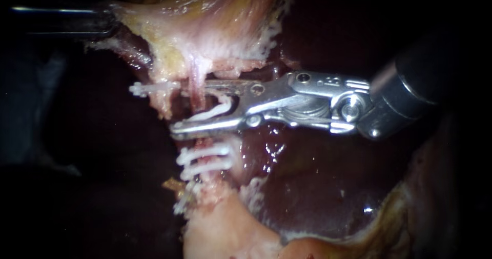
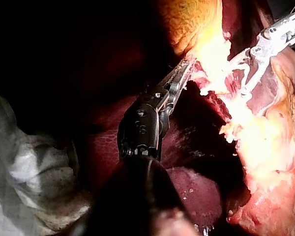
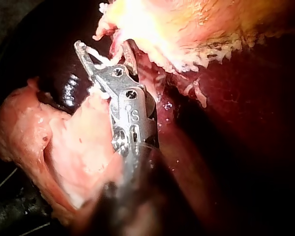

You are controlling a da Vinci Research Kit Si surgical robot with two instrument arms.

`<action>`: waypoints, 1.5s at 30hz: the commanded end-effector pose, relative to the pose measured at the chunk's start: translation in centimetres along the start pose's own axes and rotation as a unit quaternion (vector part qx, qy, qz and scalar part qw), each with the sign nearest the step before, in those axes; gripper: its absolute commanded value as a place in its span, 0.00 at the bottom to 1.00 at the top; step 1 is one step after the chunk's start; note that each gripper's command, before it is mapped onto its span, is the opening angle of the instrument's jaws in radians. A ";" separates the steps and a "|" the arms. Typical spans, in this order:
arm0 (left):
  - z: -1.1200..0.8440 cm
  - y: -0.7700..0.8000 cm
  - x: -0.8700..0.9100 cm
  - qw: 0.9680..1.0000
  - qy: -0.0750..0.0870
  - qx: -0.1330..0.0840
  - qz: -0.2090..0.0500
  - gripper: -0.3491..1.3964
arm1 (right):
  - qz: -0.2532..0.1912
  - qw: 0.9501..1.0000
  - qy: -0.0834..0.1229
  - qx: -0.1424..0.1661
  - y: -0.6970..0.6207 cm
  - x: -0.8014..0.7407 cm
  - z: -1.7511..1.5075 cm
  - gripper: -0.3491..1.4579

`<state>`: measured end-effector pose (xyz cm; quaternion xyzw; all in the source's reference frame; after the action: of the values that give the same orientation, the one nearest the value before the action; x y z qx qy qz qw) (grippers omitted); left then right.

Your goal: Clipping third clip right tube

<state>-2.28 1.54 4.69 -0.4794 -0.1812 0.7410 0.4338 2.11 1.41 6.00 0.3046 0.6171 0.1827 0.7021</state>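
Note:
The tube (image 1: 196, 91) runs down from the pale gallbladder tissue (image 1: 215, 23). My right instrument (image 1: 164, 110) comes in from the right. Its jaws stand apart on either side of the tube, holding a white clip (image 1: 218, 106) that is spread open between them. Two white clips (image 1: 205, 159) sit closed on the same tube just below the lower jaw. My left instrument (image 2: 184, 71) is shut on the edge of the pale tissue and holds it up; in the endoscope view only its shaft (image 1: 61, 20) shows. In the right wrist view the jaws (image 3: 103, 51) reach into the bright tissue.
Dark red liver (image 1: 307, 187) lies behind and below the right instrument. A pale stump of tissue (image 1: 220, 228) continues below the clips. In the left wrist view, grey cloth (image 2: 29, 167) lies beside the liver.

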 end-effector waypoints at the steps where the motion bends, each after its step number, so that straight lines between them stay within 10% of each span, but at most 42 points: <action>1: 0.00 0.00 -0.01 1.000 0.000 0.000 0.000 0.00 | 0.000 1.000 -0.001 0.000 0.00 0.00 0.02 0.46; 11: 0.01 -0.02 0.00 1.000 0.000 -0.001 0.000 0.00 | -0.001 1.000 0.002 0.017 -0.02 0.02 0.11 0.47; 25: -0.01 -0.04 -0.01 1.000 0.000 -0.001 0.000 0.00 | 0.013 0.997 0.041 0.065 -0.43 0.43 0.11 0.45; 45: -0.01 -0.04 -0.01 1.000 0.000 0.000 0.000 0.00 | 0.062 0.995 0.040 0.064 -0.43 0.46 0.04 0.28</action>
<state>-2.26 1.56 4.72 -0.4794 -0.1819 0.7409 0.4338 2.17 1.38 5.37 0.3796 0.6352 0.1988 0.6425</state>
